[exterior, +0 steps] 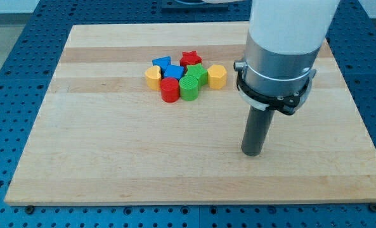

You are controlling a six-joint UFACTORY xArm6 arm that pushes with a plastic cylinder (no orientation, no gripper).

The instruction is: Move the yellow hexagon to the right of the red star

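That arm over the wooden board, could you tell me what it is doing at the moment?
My tip rests on the wooden board, well apart from the blocks, toward the view's lower right of them. The blocks sit bunched near the view's top. The yellow hexagon is at the cluster's right edge, beside the green block, slightly right of and below the red star. I am not touching any block, so the hexagon has yet to be pushed.

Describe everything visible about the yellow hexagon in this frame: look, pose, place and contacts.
The yellow hexagon is a small, matte yellow six-sided block, lying flat on the wooden board. It sits at the right end of the block cluster, right of and slightly below the red star, pressed against or nearly touching the green block on its left. My tip is well away, toward the view's bottom right.
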